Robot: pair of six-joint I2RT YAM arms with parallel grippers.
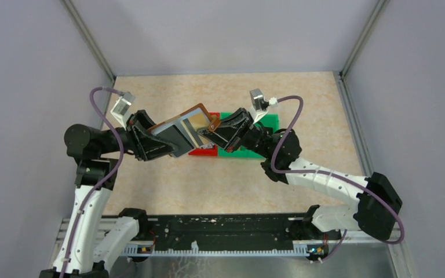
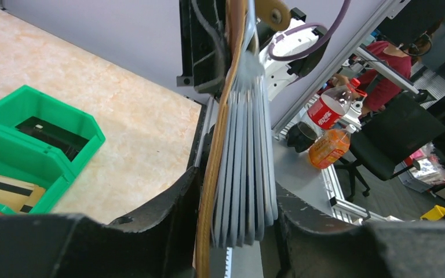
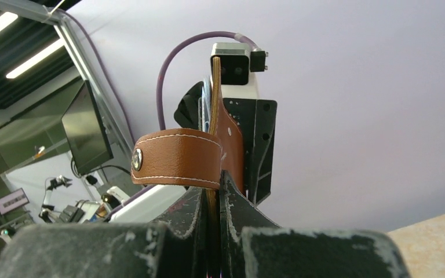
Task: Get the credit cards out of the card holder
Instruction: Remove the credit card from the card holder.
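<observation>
- Top external view: the card holder (image 1: 182,128) hangs in the air above the bins (image 1: 266,124), between both arms, probably to fan out its pockets.
- Right pincer (image 3: 214,188) is clamped on the brown cover beside the snap tab (image 3: 177,157).
- Left pincer (image 2: 237,197) is closing on the grey pocket stack.
- Seen edge-on, any credit cards inside cannot be made out.

You see a green bin (image 1: 269,123) beside a red bin (image 1: 203,153) on the beige table (image 1: 220,185); beyond its edge stand a cola bottle (image 2: 331,108) and what may be orange soda (image 2: 328,148).
</observation>
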